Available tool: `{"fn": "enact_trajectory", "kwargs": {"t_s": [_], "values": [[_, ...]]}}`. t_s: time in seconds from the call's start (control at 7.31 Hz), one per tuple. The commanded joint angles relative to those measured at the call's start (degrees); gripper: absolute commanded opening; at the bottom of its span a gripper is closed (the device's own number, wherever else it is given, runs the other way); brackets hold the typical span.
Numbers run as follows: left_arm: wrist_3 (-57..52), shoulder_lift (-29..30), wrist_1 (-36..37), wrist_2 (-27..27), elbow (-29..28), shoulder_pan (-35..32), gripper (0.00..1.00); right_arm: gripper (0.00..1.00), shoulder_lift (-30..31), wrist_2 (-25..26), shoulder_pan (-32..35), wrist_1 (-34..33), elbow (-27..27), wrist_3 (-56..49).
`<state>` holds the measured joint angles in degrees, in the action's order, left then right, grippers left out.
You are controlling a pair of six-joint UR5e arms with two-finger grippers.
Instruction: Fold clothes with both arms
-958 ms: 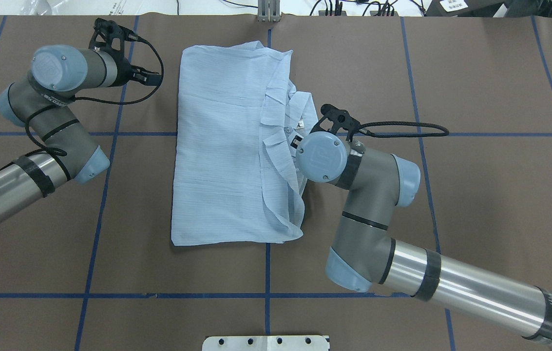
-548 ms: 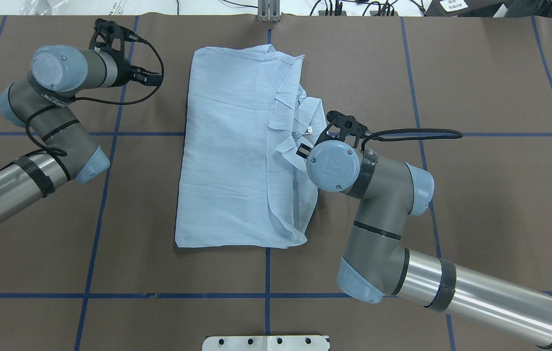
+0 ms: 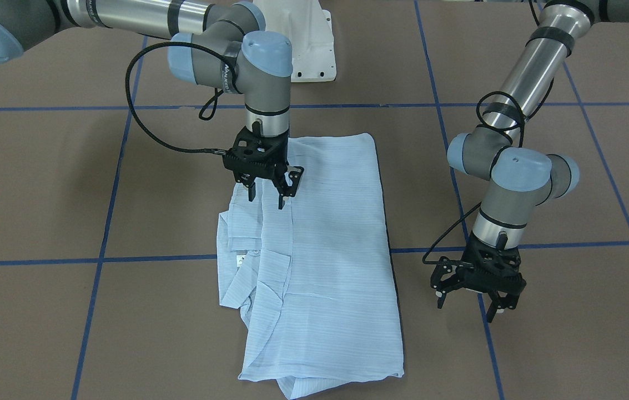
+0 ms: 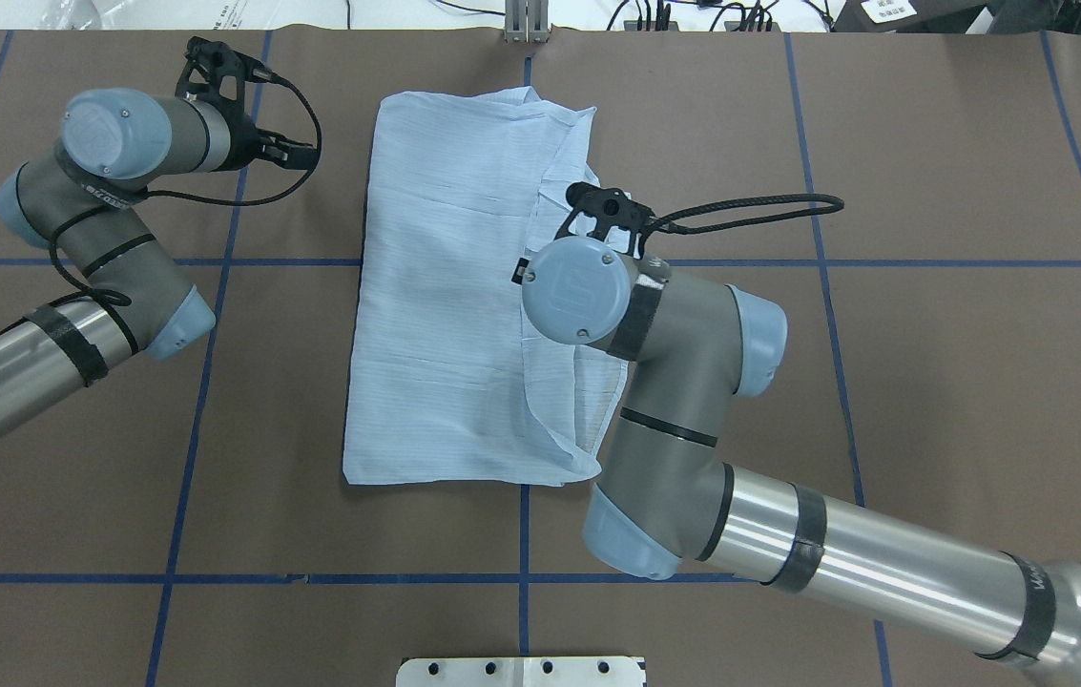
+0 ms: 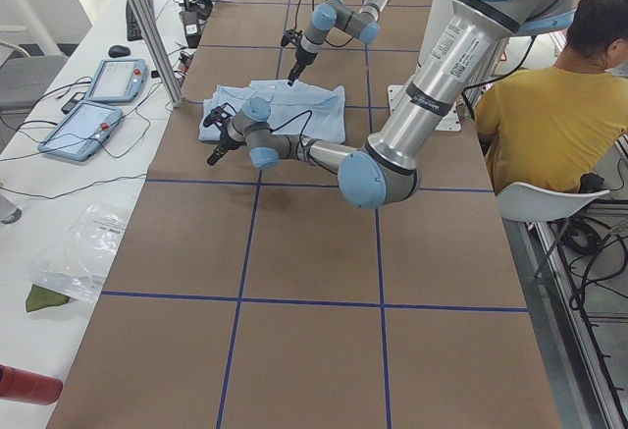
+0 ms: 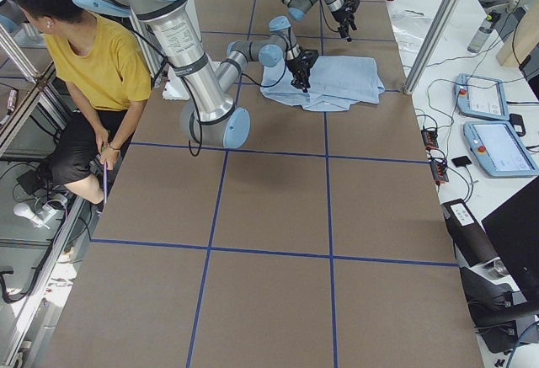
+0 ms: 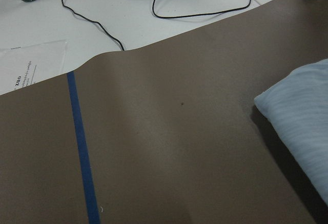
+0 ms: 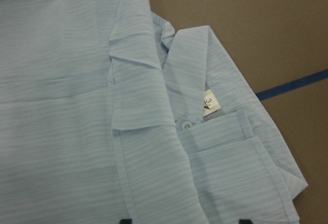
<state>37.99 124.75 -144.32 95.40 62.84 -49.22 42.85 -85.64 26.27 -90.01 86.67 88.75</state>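
Thin, finely striped shirt [image 4: 445,315]; creased, roughly oblong bundle

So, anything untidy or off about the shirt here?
The shirt is folded lopsided: its edge toward the left gripper is straight, but near the open right gripper the collar sticks out amid rumpled, overlapping layers. No damage visible.

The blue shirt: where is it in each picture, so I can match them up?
Front-facing: shirt centre, down to bottom edge.
Overhead: shirt upper centre.
Exterior left: shirt far, upper left of centre.
Exterior right: shirt far, upper centre.
Left wrist: shirt corner, right edge.
Right wrist: shirt fills most.
Landmark: blue tape line under the shirt.
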Motion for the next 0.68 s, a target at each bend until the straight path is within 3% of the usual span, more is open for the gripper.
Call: {"fn": "enact_trajectory", "kwargs": {"t_s": [0.0, 0.14, 0.41, 0.55], "values": [[0.06, -0.03, 0.00, 0.13, 0.00, 0.00, 1.00, 1.00, -1.88, -6.95, -0.78, -4.87, -1.07, -17.10], [0.06, -0.03, 0.00, 0.13, 0.00, 0.00, 1.00, 1.00, -4.50, -8.74, -0.43, -9.70, -0.72, -23.64], [0.15, -0.38, -0.35, 0.13, 0.09, 0.00, 1.00, 1.00, -7.59, -7.79, -0.43, -10.97, -0.89, -24.14], [0.15, -0.90, -1.83, 0.22, 0.09, 0.00, 1.00, 1.00, -6.82, -9.44, 1.92, -3.23, -0.63, -27.02]]}}
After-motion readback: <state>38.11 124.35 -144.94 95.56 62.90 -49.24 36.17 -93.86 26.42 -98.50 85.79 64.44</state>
